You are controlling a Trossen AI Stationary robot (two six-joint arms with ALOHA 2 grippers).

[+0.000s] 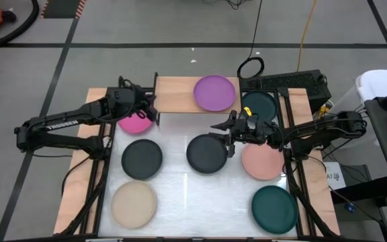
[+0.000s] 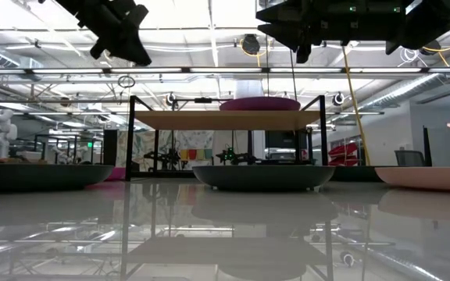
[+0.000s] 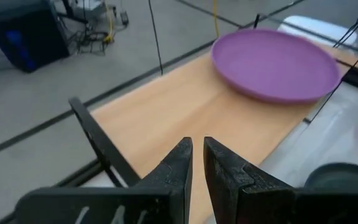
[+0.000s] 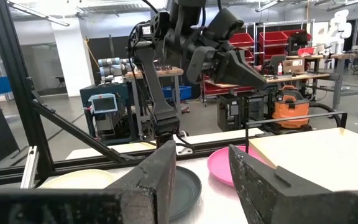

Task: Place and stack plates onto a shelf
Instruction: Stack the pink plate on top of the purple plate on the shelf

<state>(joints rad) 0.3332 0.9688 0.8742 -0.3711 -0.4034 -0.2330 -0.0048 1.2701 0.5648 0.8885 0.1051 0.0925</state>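
Observation:
The shelf (image 1: pixel 180 94) stands at the table's far edge, and the purple plate (image 1: pixel 214 93) lies on its right half. My left gripper (image 1: pixel 152 107) hovers over the shelf's left end, shut and empty; its wrist view shows the bare wooden top (image 3: pixel 185 112) and the purple plate (image 3: pixel 275 62). The hot pink plate (image 1: pixel 134 123) lies on the table partly under that arm. My right gripper (image 1: pixel 224 134) is open and empty above the far edge of a charcoal plate (image 1: pixel 207 153) at the table's middle.
On the table lie a second charcoal plate (image 1: pixel 142 158), the beige plate (image 1: pixel 134 204), the salmon plate (image 1: pixel 262 161) and a dark teal plate (image 1: pixel 274 208). Another teal plate (image 1: pixel 261 104) lies right of the shelf. The shelf's left half is bare.

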